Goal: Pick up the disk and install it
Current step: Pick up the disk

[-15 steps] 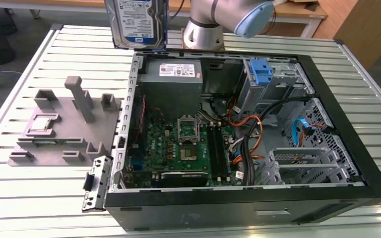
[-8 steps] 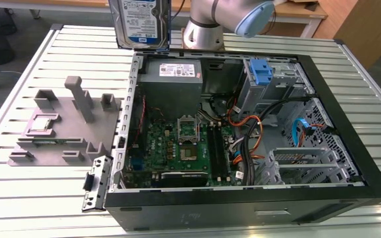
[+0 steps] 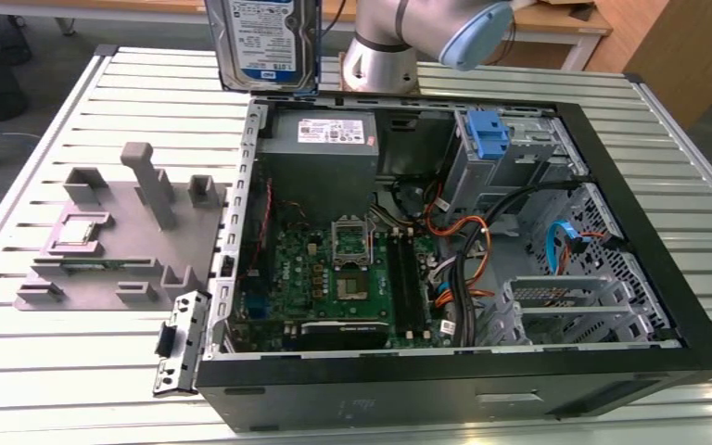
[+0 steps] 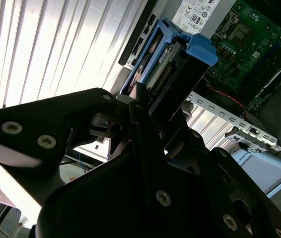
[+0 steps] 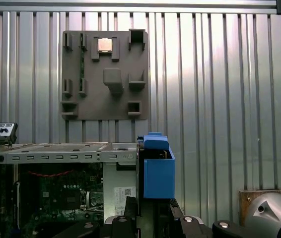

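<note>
Exterior view: disk [image 3: 263, 42] upright near the far wall of an open computer case [image 3: 455, 389], label toward the camera, top cut off by the frame edge, just beside the arm [image 3: 393, 42] on the exterior view's left. Case flat on a slatted metal desk [image 3: 71, 371], with circuit board [image 3: 331, 269] and power supply [image 3: 319, 134] exposed and a bare blue bracket [image 3: 486, 134] upright in the drive bay. To the exterior view's left of the case, a grey tray [image 3: 115, 269] with a small square chip [image 3: 81, 230] seated in one pocket.

Second wrist view: black tool [image 4: 153, 106] clamped on the disk [image 4: 163, 74], fingers closed against its two sides, blue frame and tab reaching out past the fingertips. Beyond, desk slats [image 4: 41, 39] and part of the circuit board [image 4: 259, 34].

First wrist view: downward past the tool [image 5: 150, 220], blue end of the disk [image 5: 158, 171] over the case's wall [image 5: 56, 148], close to the power supply. Grey tray [image 5: 105, 106] and chip [image 5: 105, 44] well apart from it on the desk [image 5: 220, 74].
</note>
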